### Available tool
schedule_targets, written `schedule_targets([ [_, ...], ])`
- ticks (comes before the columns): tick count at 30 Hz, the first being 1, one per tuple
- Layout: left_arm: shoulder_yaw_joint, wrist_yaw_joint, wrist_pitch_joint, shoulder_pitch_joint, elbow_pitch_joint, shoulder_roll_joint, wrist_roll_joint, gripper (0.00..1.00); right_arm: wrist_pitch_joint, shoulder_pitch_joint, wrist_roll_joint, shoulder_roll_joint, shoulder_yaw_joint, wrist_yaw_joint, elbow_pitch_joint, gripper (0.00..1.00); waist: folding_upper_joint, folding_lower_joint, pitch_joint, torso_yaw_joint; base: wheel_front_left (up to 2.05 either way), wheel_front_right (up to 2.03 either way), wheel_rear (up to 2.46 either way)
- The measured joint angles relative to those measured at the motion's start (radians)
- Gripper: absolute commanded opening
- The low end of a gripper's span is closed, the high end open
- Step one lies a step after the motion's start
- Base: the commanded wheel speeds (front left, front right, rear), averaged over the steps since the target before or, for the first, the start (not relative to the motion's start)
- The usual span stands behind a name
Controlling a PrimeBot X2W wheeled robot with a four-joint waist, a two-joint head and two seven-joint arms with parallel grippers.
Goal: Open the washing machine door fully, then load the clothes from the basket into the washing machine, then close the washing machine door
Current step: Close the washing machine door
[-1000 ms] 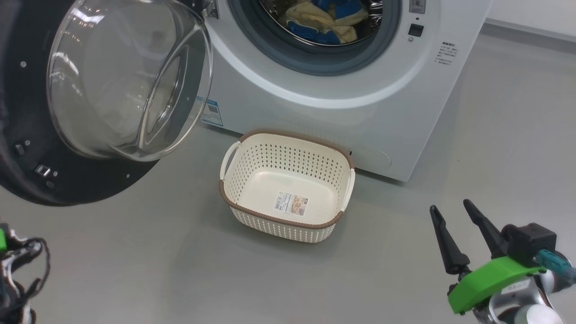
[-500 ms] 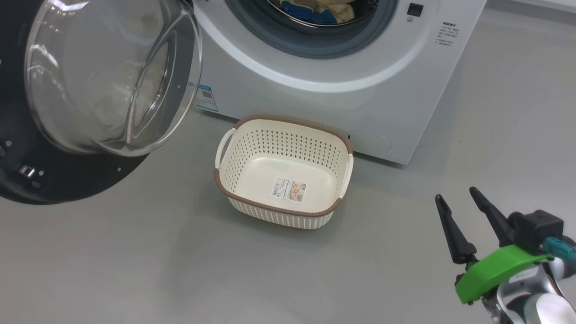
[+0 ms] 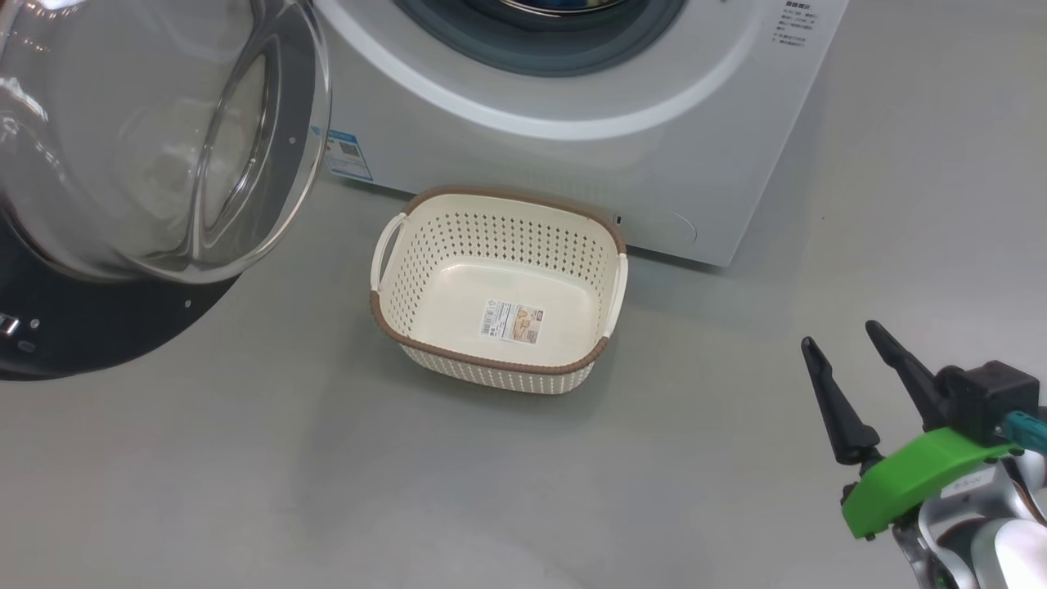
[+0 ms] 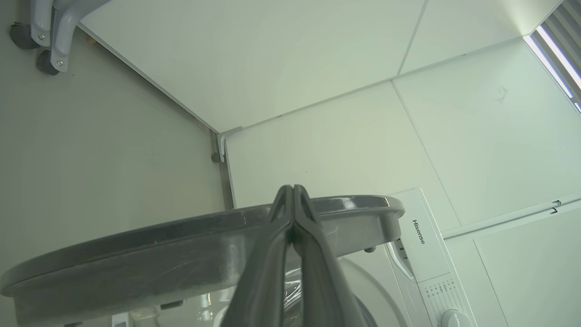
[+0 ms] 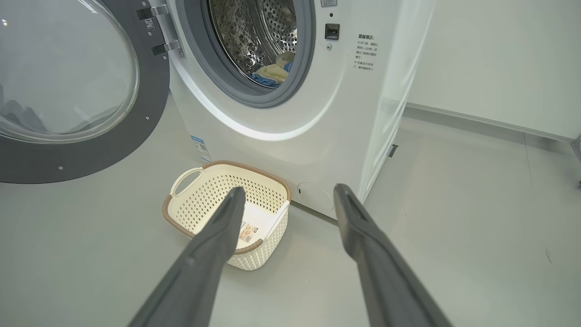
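Lying in the drum (image 5: 265, 25), the clothes (image 5: 274, 70) show from the right wrist

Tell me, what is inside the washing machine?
Inside the washing machine, the shiny steel drum holds yellow and blue clothes lying near its bottom. The grey door seal covers the lowest part, so any more clothes down there are hidden.

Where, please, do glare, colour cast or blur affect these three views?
Head view: bright reflections on the glass of the washing machine door; the basket casts a soft shadow. Left wrist view: greenish cast, the slatted strip at upper right blown out. Right wrist view: a bright highlight arc across the front of the washing machine; the right hand looks soft near the lens.
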Motion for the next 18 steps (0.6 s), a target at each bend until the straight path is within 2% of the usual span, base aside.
schedule_targets([
  [9, 0.031, 0.0, 0.071, -0.058, 0.12, 0.004, -0.009, 0.0, 0.033, -0.002, 0.0, -0.03, 0.01, 0.0, -0.023, 1.0, 0.0, 0.0, 0.018, -0.015, 0.0, 0.0, 0.0],
  [18, 0.03, 0.0, 0.102, -0.089, 0.155, 0.009, 0.021, 0.0, 0.056, -0.002, 0.002, -0.041, 0.016, 0.0, -0.045, 1.0, 0.0, 0.0, 0.015, -0.029, 0.0, 0.0, 0.0],
])
